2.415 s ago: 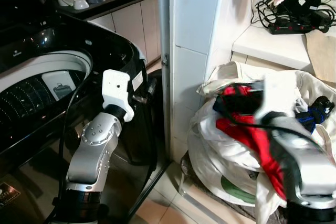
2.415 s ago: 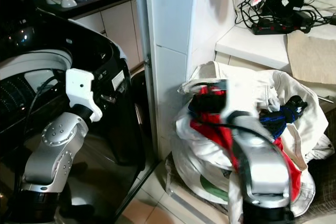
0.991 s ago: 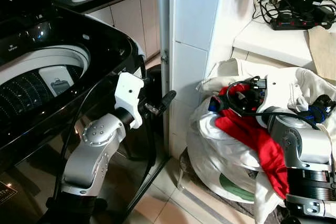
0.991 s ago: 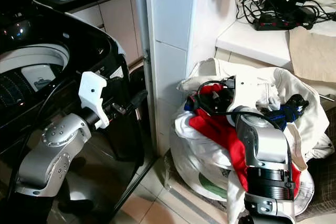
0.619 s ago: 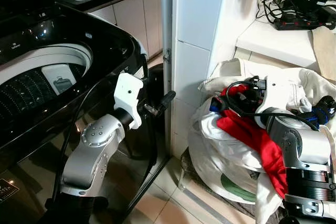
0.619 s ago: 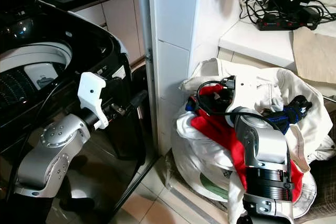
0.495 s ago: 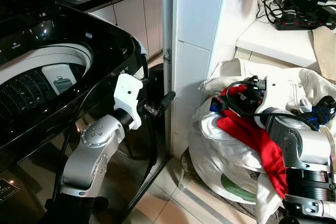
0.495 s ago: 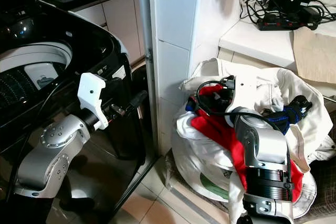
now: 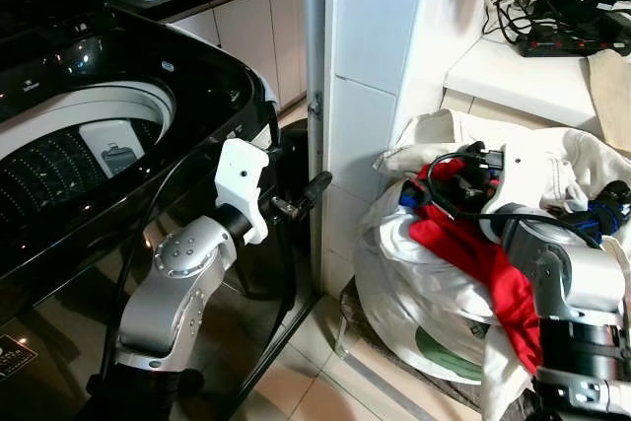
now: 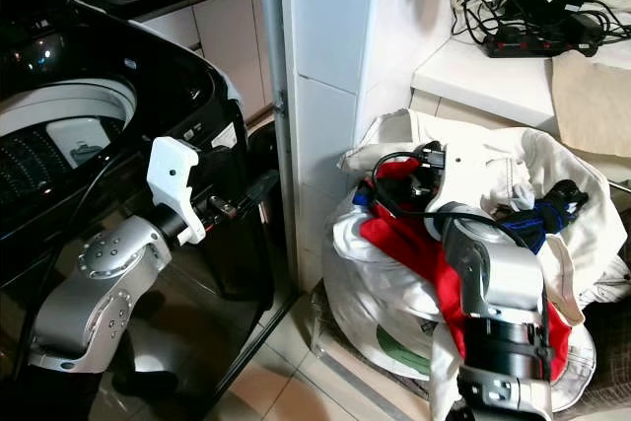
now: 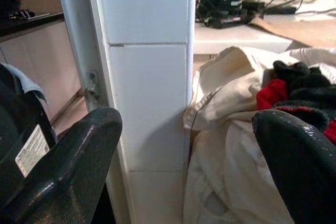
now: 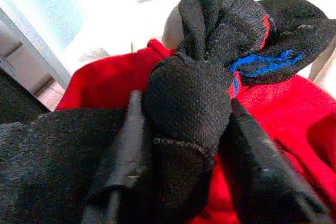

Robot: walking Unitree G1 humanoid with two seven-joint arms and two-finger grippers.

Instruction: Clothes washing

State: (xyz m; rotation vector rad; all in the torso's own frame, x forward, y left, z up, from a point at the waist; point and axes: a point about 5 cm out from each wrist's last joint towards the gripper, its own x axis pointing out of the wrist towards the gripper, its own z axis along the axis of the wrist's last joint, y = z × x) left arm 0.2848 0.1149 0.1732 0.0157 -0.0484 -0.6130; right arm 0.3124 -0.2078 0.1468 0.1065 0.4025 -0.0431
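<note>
Most laundry waits in the bag (image 9: pixel 424 293) at 4 o'clock; washer (image 9: pixel 89 145) at 10 w/ lid up. Right gripper (image 12: pixel 181 145) clenched on a black sock (image 12: pixel 189 98) atop the pile. Left gripper (image 11: pixel 189 145) spread, empty, idle. Early stage, I reckon.

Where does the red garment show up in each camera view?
Left eye: red garment on the laundry pile, lower right.
Right eye: on the same pile, right of centre.
Left wrist: peeking out of the cream cloth.
Right wrist: under the black sock.
Landmark: cream cloth.
</note>
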